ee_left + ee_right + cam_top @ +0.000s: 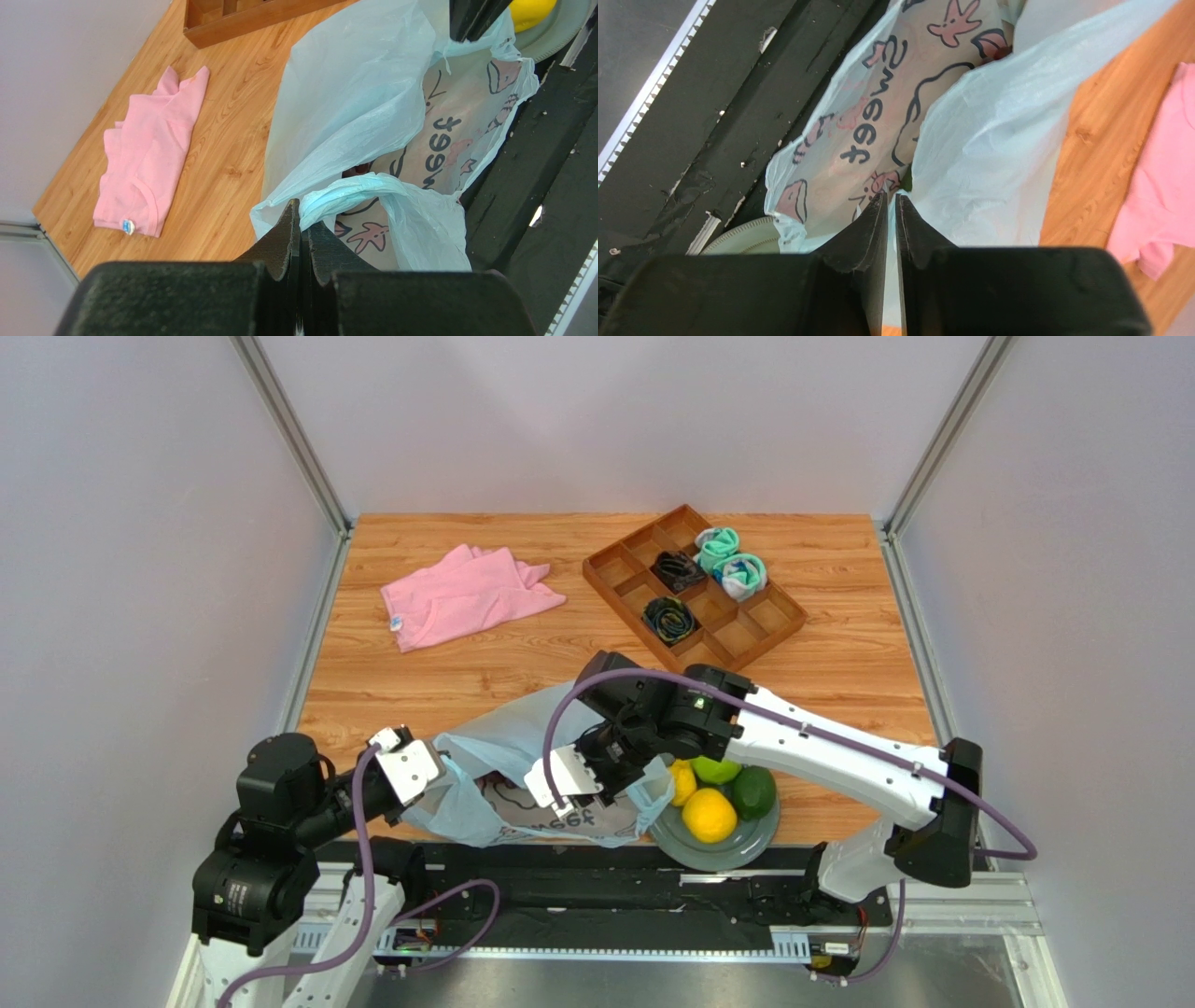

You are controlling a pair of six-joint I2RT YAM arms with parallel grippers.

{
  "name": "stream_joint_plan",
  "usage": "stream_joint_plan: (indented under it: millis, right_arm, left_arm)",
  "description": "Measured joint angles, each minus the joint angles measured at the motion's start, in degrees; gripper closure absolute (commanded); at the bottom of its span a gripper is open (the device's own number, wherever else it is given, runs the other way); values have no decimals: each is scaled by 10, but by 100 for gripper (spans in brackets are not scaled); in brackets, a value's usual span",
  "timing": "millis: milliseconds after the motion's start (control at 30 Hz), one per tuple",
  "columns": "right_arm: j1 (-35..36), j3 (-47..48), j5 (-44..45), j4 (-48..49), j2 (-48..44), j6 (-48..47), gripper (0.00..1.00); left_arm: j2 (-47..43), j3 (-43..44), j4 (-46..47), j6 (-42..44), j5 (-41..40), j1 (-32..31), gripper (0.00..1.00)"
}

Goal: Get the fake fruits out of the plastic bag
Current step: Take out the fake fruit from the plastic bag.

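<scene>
Near table (421, 686) edge | left jaws, right jaws reach inward, left pinching plastic bag (498, 735), right slightly parted at it

The plastic bag (976, 140) bears one readable word, "Sweet", in dark hand-drawn letters on its white printed side among pink cartoon shapes. The left wrist view shows only its last letters. The tag (127, 225) on the pink cloth (147, 161) is too small to read.

pale-blue translucent plastic bag (498, 745) at near edge | left gripper (441, 776) at its left end | right gripper (617, 773) at its right | grey round plate (716, 860) beside: yellow and green plastic fruits (709, 815)
</scene>
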Motion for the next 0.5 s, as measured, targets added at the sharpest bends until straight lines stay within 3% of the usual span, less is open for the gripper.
stream_joint_plan:
  millis: [300, 500]
  right_arm:
    - [24, 1, -6, 27, 129, -28, 90]
    - [33, 0, 76, 74, 189, -51, 89]
  left_arm:
    - [1, 13, 4, -11, -2, 0, 100]
    - [1, 33, 3, -12, -3, 3, 100]
